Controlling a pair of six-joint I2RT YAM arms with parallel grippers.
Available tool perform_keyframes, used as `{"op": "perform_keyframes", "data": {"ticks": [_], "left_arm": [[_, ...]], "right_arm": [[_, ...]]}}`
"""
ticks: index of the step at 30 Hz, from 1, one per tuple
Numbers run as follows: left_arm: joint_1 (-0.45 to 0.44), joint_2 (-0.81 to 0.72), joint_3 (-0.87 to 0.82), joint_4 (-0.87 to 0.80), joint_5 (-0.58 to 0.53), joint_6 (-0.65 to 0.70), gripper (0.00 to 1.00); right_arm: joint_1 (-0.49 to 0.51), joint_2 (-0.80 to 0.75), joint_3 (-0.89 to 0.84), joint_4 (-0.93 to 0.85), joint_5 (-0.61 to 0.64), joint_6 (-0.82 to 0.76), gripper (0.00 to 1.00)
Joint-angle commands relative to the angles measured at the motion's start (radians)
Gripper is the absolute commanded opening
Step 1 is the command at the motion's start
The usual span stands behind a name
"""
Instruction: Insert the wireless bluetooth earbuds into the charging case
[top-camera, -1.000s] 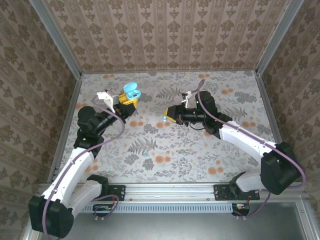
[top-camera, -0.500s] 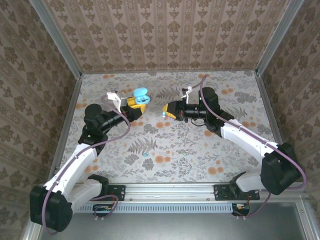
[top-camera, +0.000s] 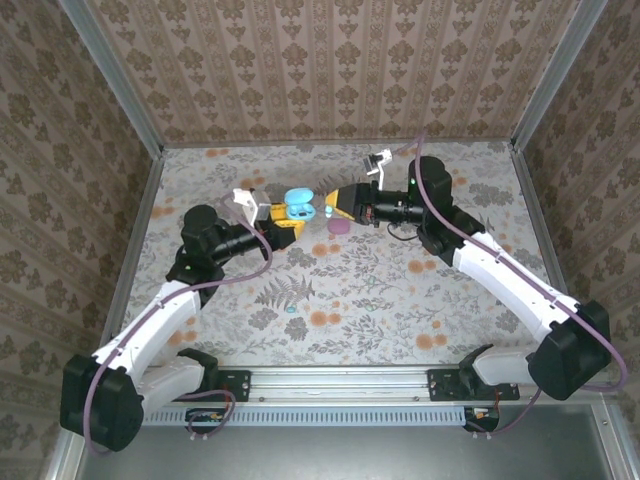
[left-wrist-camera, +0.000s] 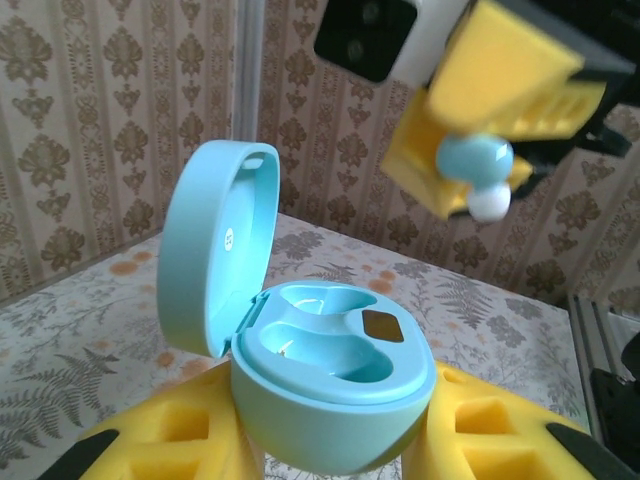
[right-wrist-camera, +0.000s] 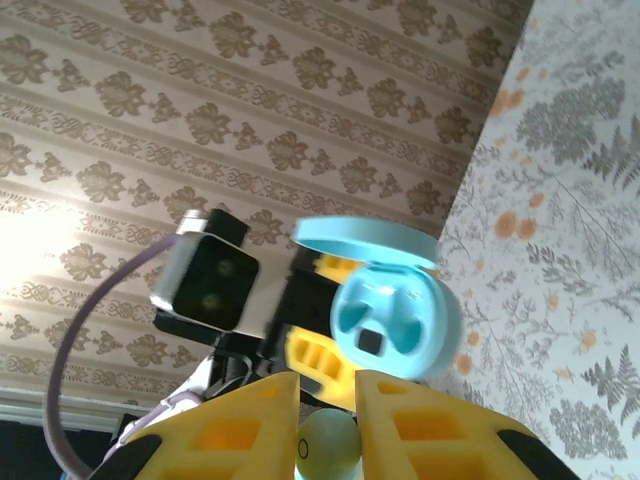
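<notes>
A pale blue charging case is held up off the mat with my left gripper shut on its base. Its lid stands open and both wells are empty. From the right, my right gripper faces the case, shut on a mint-blue earbud with a white tip. In the right wrist view the earbud sits between the yellow fingers, and the open case is just ahead. From above, the case and earbud are close together but apart.
A small pink rounded thing lies on the floral mat below the right gripper. A tiny blue earbud lies nearer the front. Wallpapered walls close in the back and both sides.
The left arm swung inward, the right arm rose, and they met over the middle of the mat. The case moved right and the earbud moved up. The pink thing is now uncovered.
</notes>
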Motion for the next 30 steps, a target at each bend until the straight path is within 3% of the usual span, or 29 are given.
{"op": "perform_keyframes", "data": {"ticks": [1, 10, 30], "left_arm": [[-0.015, 0.012, 0.056, -0.004, 0.044, 0.042, 0.28], [-0.024, 0.034, 0.076, 0.02, 0.074, 0.031, 0.28], [-0.024, 0.03, 0.082, 0.065, 0.081, -0.025, 0.28]], "right_arm": [[0.007, -0.023, 0.053, -0.046, 0.027, -0.093, 0.23], [0.053, -0.007, 0.108, -0.131, 0.128, -0.244, 0.23], [0.129, 0.06, 0.182, -0.21, 0.261, -0.399, 0.22]]}}
